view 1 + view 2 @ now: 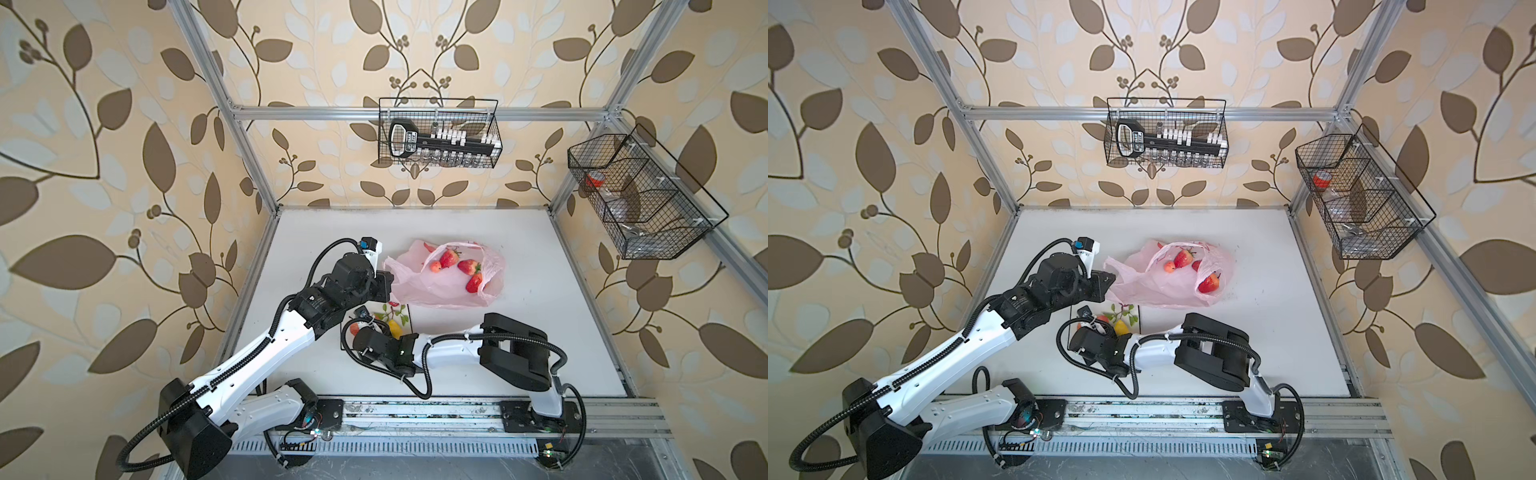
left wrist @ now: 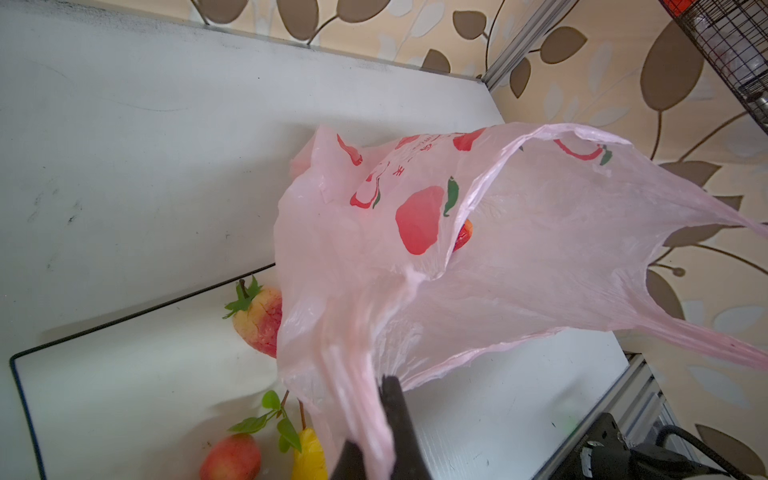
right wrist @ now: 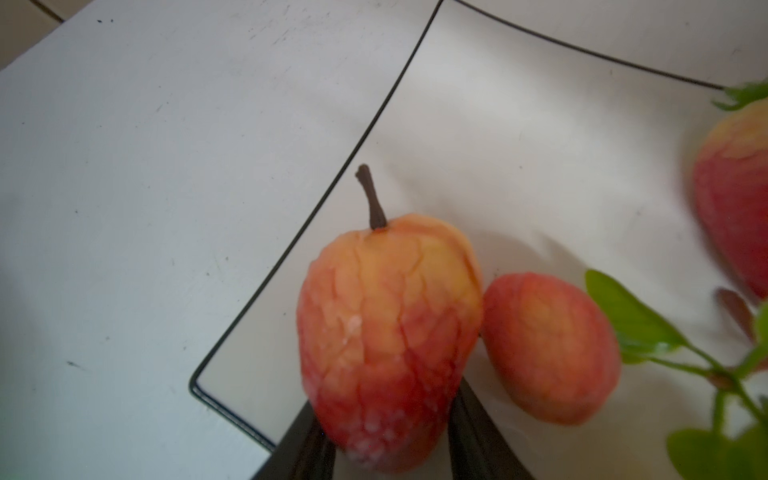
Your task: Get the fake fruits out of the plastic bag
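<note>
The left hand (image 1: 384,286) is clamping the rim of the plastic bag (image 1: 419,286), holding its mouth open on the counter (image 1: 540,332) so the 3 strawberries (image 1: 449,257) inside are reachable. The right hand (image 3: 386,403) is straddling an orange-red peach (image 3: 386,324) over the white plate (image 3: 519,145); gripping or loose, I cannot tell.

Four strawberries (image 1: 450,257) (three bagged), three peaches (image 3: 548,349), one pear (image 2: 309,461), one bag (image 1: 424,291)

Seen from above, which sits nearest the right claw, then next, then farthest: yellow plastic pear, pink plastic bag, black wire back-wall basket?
In a top view:
1. Yellow plastic pear, close beside the right gripper.
2. Pink plastic bag, farther back, mid-scene.
3. Black wire basket, high on the back wall.
</note>
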Controlling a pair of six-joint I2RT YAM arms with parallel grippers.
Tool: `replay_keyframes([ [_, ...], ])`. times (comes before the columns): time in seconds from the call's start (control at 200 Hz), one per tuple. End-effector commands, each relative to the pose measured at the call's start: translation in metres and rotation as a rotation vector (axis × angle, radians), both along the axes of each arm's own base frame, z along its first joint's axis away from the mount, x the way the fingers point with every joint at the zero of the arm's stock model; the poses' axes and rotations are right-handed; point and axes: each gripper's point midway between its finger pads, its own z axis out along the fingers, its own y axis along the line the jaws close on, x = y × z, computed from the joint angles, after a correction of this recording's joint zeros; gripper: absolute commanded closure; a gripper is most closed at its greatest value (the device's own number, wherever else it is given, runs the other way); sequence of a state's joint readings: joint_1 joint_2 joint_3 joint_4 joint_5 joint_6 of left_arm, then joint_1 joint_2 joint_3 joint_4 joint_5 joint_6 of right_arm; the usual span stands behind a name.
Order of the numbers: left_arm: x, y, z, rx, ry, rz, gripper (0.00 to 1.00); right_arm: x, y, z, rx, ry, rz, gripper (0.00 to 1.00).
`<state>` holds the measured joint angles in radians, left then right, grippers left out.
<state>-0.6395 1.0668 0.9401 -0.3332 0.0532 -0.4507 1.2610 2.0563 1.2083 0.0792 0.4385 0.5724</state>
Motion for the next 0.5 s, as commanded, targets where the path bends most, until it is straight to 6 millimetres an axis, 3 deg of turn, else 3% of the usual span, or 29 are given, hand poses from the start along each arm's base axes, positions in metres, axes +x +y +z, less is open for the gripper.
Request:
replay_keyframes([
  [0.0,0.000,0.001,0.026,-0.044,-0.055,-0.008,1.00,-0.001,-0.005,-0.012,-0.044,0.014,-0.019,0.51],
  [0.215,-0.001,-0.001,0.029,-0.057,-0.054,-0.016,1.00,-0.008,-0.007,0.004,-0.007,0.012,-0.007,0.37],
  [0.355,-0.001,-0.001,0.030,-0.063,-0.055,-0.015,1.00,-0.026,-0.007,0.025,0.039,-0.003,0.036,0.34],
  [0.495,-0.002,0.000,0.030,-0.061,-0.052,-0.015,1.00,-0.051,-0.018,0.047,0.074,-0.026,0.068,0.33],
])
